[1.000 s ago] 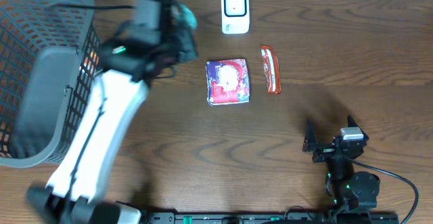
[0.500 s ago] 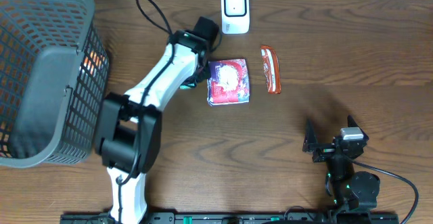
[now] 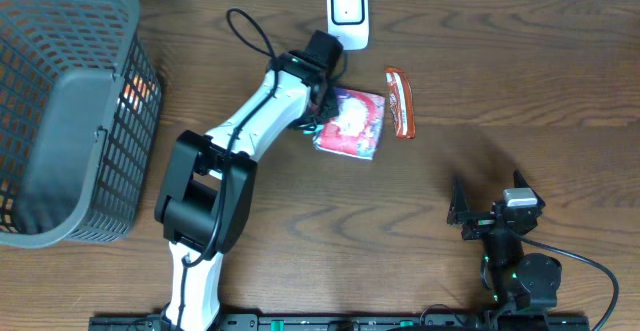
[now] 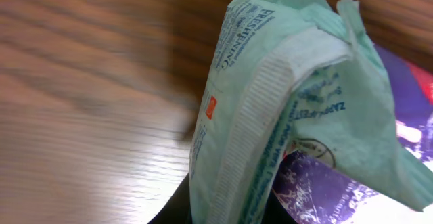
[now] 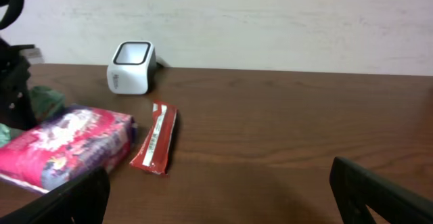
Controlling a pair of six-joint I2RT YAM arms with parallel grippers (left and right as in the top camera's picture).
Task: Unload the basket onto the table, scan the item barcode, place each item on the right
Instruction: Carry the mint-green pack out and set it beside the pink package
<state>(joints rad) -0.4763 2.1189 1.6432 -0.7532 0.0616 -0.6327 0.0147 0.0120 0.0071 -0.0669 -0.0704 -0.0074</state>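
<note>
1. Left gripper point(image 3: 318, 101), seen from overhead, reaches down to the wooden table point(image 3: 300, 241) at the upper-left edge of a pink packet point(image 3: 352, 123), just below the white scanner point(image 3: 347, 16). Its fingers are hidden under the arm in this view. A red snack bar point(image 3: 400, 101) lies just right of the pink packet, close to it but apart. A dark mesh basket point(image 3: 60, 111) fills the table's left end. The right gripper point(image 3: 487, 216) sits well apart near the front edge, its jaws spread wide with nothing between them.

2. From the left wrist, the left gripper is clamped on a mint-green packet point(image 4: 270, 116), which rises from the bottom edge and fills much of the frame (its printed lettering and a crimped seam face the camera). The pink packet shows behind it at lower right. Whether the two touch cannot be told.

3. From the right wrist, two dark fingertips stand in the bottom corners, far apart. Beyond them the pink packet lies at left with the red snack bar just beside it. The scanner stands upright at the back near the wall. A bit of the mint-green packet shows at the far left, next to the dark left gripper.
</note>
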